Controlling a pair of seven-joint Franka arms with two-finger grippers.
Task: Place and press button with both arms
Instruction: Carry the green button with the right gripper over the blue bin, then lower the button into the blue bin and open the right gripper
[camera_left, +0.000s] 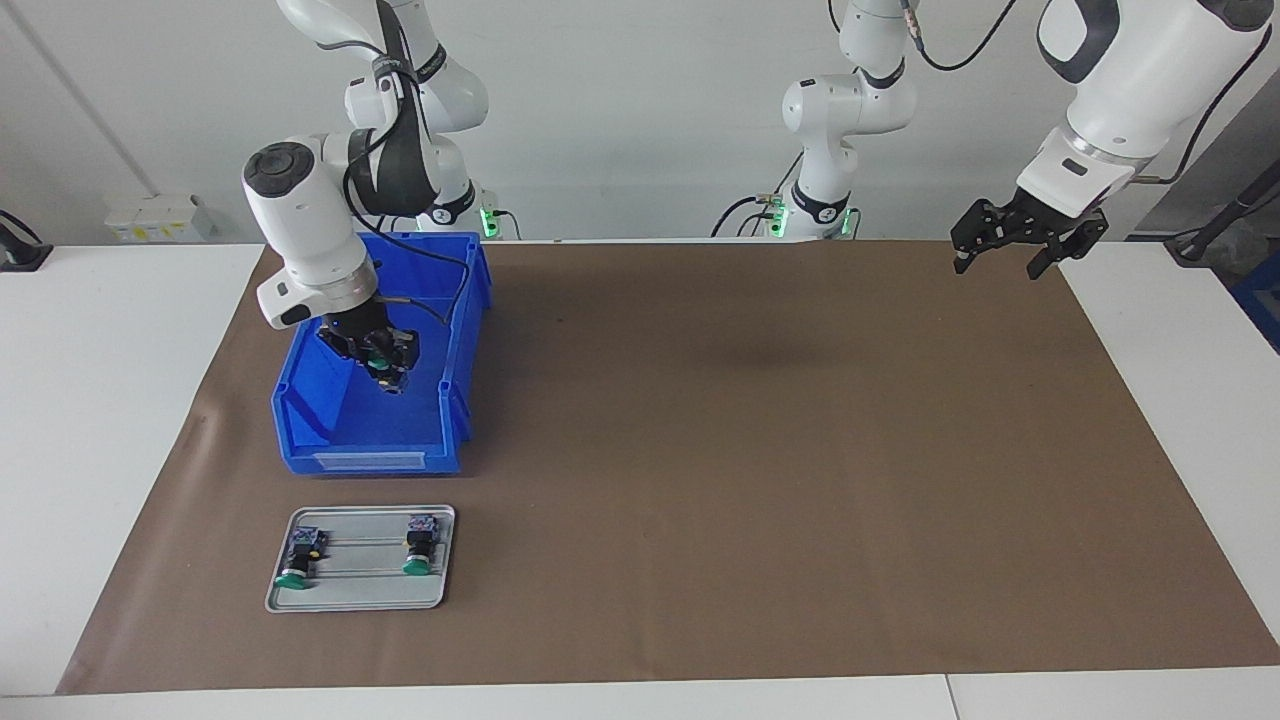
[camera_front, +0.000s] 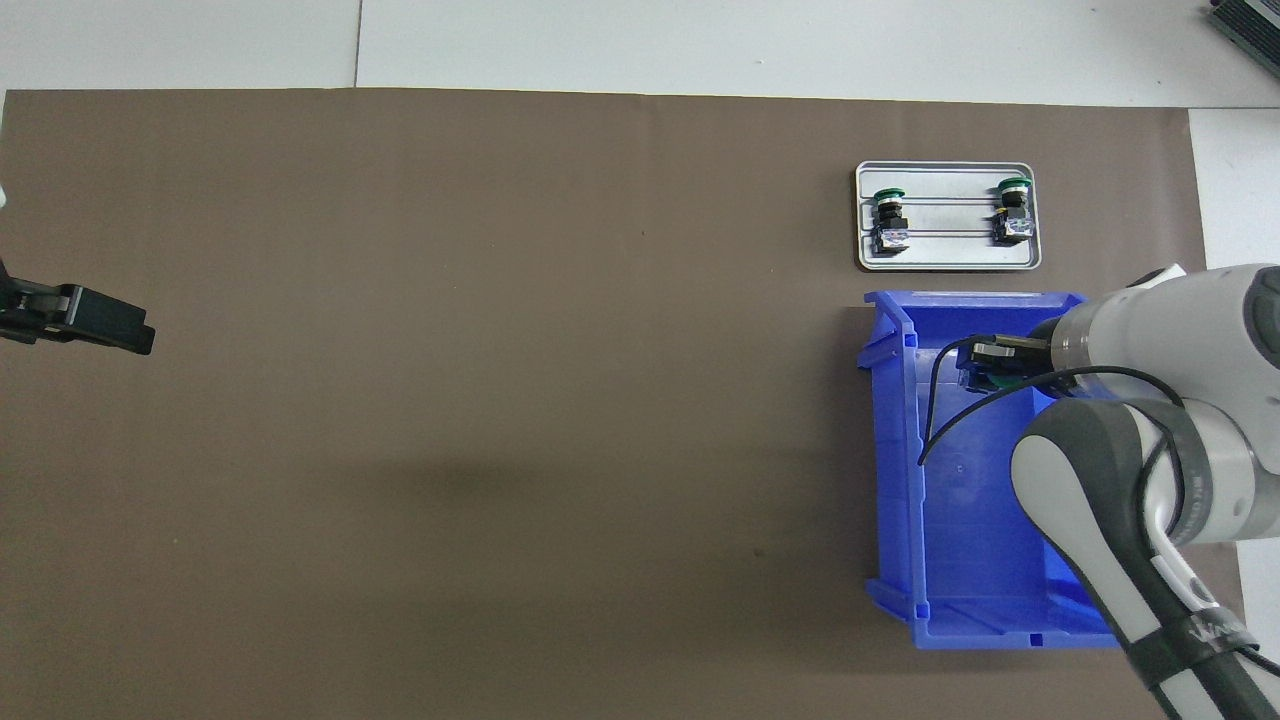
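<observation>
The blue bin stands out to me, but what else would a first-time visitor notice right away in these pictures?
The blue bin does catch the eye first, at the right arm's end of the brown mat, with the right end effector over its inside, shut on the button. Beside the bin, farther from the robots, a small metal tray carries two look-alike switches. The left end effector waits open, in the air over the mat's other end.

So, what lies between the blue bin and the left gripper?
Only bare brown paper; the facing view shows nothing between the blue bin and the left gripper.
</observation>
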